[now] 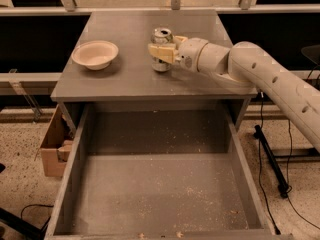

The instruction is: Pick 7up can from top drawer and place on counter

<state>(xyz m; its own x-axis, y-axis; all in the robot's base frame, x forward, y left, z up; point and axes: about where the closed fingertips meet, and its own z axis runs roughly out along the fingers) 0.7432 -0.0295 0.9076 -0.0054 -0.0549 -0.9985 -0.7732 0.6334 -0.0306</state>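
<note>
The 7up can (161, 36), silver with a shiny top, stands upright on the grey counter (130, 74) near its middle. My gripper (162, 49) reaches in from the right and its cream fingers (161, 53) are starting to open around the can's body. The can's base appears to rest on the counter. The top drawer (155, 194) is pulled fully open below, with only crumbs on its grey floor.
A beige bowl (95, 54) sits on the counter's left side. A cardboard box (52, 149) stands on the floor left of the drawer. A black stand and cables (272, 159) lie on the floor at the right. A rail runs behind the counter.
</note>
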